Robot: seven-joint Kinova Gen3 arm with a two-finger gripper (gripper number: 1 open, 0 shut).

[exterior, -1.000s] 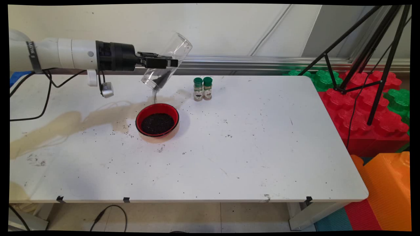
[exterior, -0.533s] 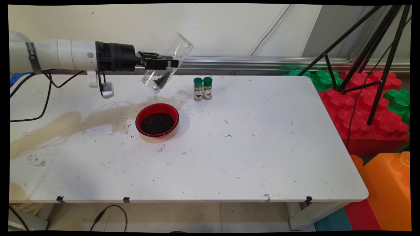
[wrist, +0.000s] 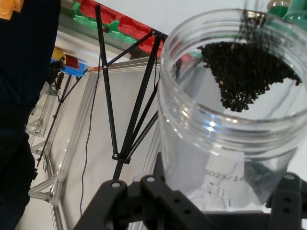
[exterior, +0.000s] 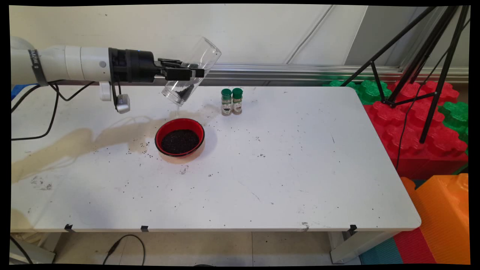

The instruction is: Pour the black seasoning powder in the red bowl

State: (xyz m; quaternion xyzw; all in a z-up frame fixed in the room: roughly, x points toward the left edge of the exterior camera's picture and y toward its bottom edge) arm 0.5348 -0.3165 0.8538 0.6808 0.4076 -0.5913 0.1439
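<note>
the surface (exterior: 285, 176) is white and speckled all over with stray dark grains, thickest around the bowl. on it, the red bowl (exterior: 180, 137) sits below and slightly toward the camera from my gripper (exterior: 183, 72), filled only partway with dark granules. two small green-capped spice jars (exterior: 231, 101) stand side by side, touching, just to the right of the bowl and a little farther back.

my arm reaches in level from the left, and my gripper is closed around the middle of a clear plastic jar (exterior: 190, 71), tipped steeply with its open mouth down and left, hanging in the air above the bowl's far edge. in the hand view the jar (wrist: 230, 115) fills the frame between my gripper (wrist: 201, 201) links, and the remaining granules (wrist: 247, 72) are bunched in a wedge at the mouth end.

compared with a second ago, the pile inside the jar is clearly smaller and has slid right to the lip; the thick stream that was falling has thinned to a faint trickle. the jar's angle looks barely altered, at most a touch steeper. the bowl's mound looks much the same. i judge the pour is close to running out, with only a small remainder left in the jar.
</note>
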